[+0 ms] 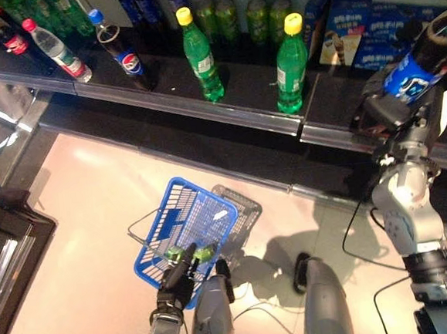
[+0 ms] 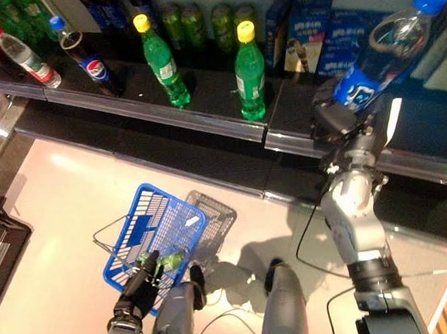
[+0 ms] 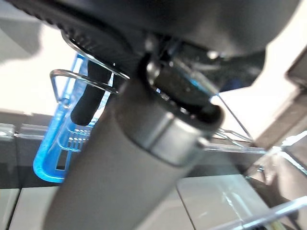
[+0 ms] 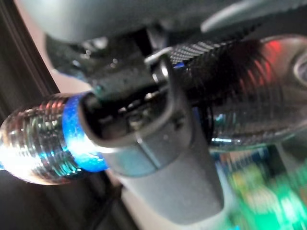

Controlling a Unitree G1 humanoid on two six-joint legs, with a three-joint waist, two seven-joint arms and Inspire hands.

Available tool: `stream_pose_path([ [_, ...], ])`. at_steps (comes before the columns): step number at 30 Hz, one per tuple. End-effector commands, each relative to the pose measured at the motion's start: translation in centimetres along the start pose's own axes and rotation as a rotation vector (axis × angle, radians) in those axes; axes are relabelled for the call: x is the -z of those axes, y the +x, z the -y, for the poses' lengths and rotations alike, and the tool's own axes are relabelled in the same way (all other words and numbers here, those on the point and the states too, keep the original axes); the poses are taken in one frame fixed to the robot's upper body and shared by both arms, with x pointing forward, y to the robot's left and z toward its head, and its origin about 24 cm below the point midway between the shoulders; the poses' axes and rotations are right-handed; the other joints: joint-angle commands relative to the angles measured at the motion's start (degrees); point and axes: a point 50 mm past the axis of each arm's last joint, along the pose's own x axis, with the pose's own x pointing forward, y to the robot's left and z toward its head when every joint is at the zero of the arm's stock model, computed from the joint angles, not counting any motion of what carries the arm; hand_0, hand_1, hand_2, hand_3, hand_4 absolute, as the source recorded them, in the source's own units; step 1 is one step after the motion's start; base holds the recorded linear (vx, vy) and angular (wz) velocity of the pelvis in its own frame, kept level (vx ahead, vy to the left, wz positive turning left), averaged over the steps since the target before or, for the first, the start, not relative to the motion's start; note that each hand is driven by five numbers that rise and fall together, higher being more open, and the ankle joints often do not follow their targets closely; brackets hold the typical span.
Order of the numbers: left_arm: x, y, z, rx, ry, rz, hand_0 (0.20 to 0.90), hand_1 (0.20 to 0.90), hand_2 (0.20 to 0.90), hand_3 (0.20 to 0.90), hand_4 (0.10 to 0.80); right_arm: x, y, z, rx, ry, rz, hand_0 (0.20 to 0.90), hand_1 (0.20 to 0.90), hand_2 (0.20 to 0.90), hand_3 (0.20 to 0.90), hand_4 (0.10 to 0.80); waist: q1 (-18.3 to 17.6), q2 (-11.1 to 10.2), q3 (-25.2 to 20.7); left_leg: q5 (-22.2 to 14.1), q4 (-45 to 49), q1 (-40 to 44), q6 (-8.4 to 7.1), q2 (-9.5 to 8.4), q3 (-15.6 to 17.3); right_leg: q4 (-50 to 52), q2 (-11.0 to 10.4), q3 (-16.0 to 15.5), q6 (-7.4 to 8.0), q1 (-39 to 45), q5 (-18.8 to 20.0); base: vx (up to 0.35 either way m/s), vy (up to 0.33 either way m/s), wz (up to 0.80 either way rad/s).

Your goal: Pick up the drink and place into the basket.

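My right hand (image 2: 336, 123) is shut on a dark cola bottle (image 2: 388, 49) with a blue label and a blue cap. It holds the bottle tilted, up off the dark shelf at the right. In the right wrist view the fingers (image 4: 139, 110) wrap round the bottle (image 4: 38, 143). My left hand (image 1: 178, 277) is shut on the thin wire handles of the blue basket (image 1: 182, 217), which hangs low at the left above the pale floor. Green drinks (image 1: 188, 253) lie in its near end. The left wrist view shows the basket (image 3: 57, 143) and a wire handle (image 3: 81, 76).
The dark shelf (image 1: 227, 112) runs across the back. On it stand green bottles with yellow caps (image 1: 200, 57), a cola bottle (image 1: 121, 47), a water bottle (image 1: 55, 49), green cans (image 1: 243, 18) and blue boxes (image 1: 359, 25). A dark counter (image 1: 6, 254) stands at the left.
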Motion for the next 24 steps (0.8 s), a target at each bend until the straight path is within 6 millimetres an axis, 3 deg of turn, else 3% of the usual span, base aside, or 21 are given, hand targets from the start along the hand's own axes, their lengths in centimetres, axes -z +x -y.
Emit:
stream_pose_path([
  [1,-5.6,-1.4,1.1,0.181,0.096,0.244,0.300,0.300,0.300,0.200,0.100,-8.6,-0.6,-4.1,-0.342,0.212,0.412,0.300,0.300,0.300,0.200,0.100,1.0,-4.1,-8.1,10.5,6.4,-4.5,1.75,-1.44,1.5,-15.6,1.8,-2.7,-0.60,13.0,6.1,0.048,0.022,0.10],
  [4,-6.2,-1.5,1.8,0.223,0.092,0.281,0.300,0.300,0.300,0.200,0.100,-8.2,-1.9,-6.1,-0.526,0.285,0.365,0.300,0.300,0.300,0.200,0.100,1.8,-4.3,-9.7,10.6,4.3,-2.5,1.68,-1.83,1.6,-17.8,1.9,-2.9,-0.20,15.3,6.6,0.067,0.043,0.07],
  [7,-6.5,-1.7,2.2,0.246,0.099,0.297,0.300,0.300,0.300,0.200,0.100,-7.8,-2.6,-6.8,-0.592,0.327,0.333,0.300,0.300,0.300,0.200,0.100,2.3,-4.4,-10.4,10.4,3.2,-1.4,1.73,-2.14,1.5,-18.7,2.0,-3.2,0.03,16.4,6.8,0.039,0.016,0.02],
  [11,-6.6,-1.9,4.0,0.383,0.149,0.320,0.300,0.300,0.300,0.200,0.100,-7.3,-4.6,-9.4,-0.747,0.428,0.264,0.300,0.300,0.300,0.200,0.100,4.3,-4.7,-12.1,9.7,0.5,0.4,1.88,-3.29,0.6,-21.3,2.1,-4.2,0.58,19.2,7.2,0.016,0.009,0.12],
  [18,-7.1,-2.5,7.5,0.607,0.194,0.357,0.300,0.300,0.300,0.200,0.100,-6.1,-6.6,-11.7,-0.869,0.523,0.152,0.300,0.300,0.300,0.200,0.100,6.2,-4.9,-13.0,8.7,-2.9,2.0,2.26,-4.91,-0.9,-23.4,1.9,-5.0,1.51,20.7,8.0,-0.035,0.025,0.20],
  [24,-7.1,-2.8,10.3,0.744,0.272,0.337,0.300,0.300,0.300,0.200,0.100,-5.3,-7.8,-13.9,-0.936,0.554,0.072,0.300,0.300,0.300,0.200,0.100,8.1,-4.8,-13.1,8.8,-2.2,1.3,2.38,-5.73,-2.6,-23.7,1.8,-6.1,1.27,21.5,8.0,-0.020,0.001,0.15],
])
